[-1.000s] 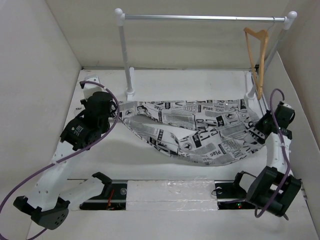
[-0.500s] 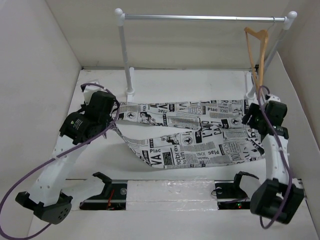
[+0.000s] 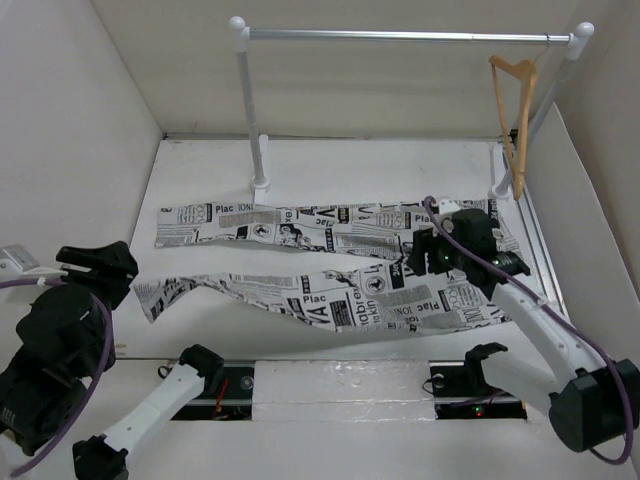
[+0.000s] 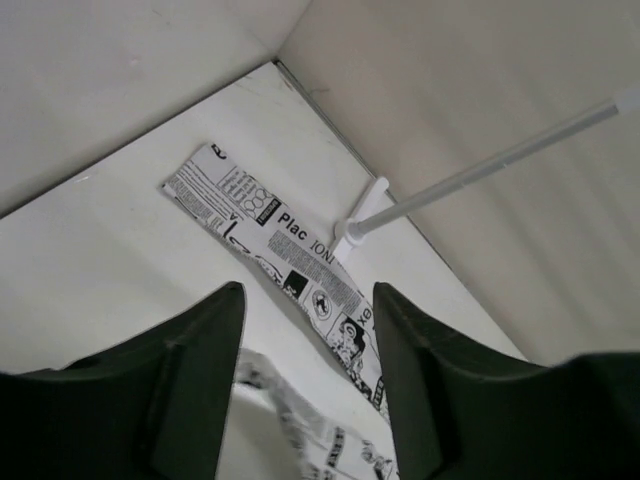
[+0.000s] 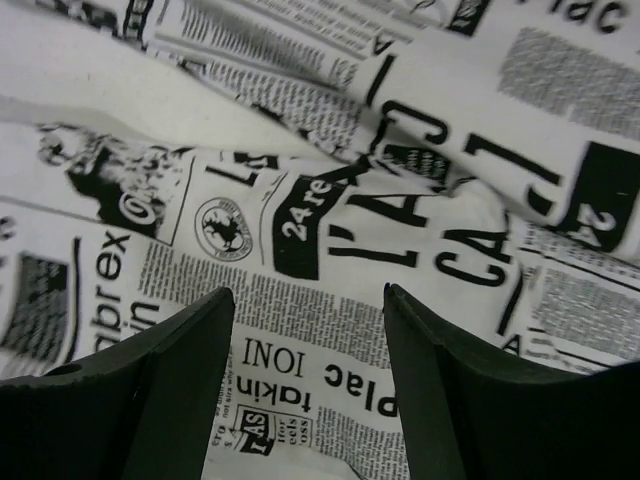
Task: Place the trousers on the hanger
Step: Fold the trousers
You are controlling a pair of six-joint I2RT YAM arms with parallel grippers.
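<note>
1. The left gripper has let go of the leg end and drawn back to the near left corner. Its jaws are spread and empty.
2. The far trouser leg now lies flat on the table and the near one is still falling, both legs stretched leftward and the waist at the right.
3. The right gripper has released too and hovers, spread, just over the waist fabric.
4. The hanger hangs untouched at the right end of the rail. The layout isn't finished yet, so hanging likely comes later.

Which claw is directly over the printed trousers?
The right gripper, open above the trousers; the left gripper hangs beyond the leg ends, far left.
</note>
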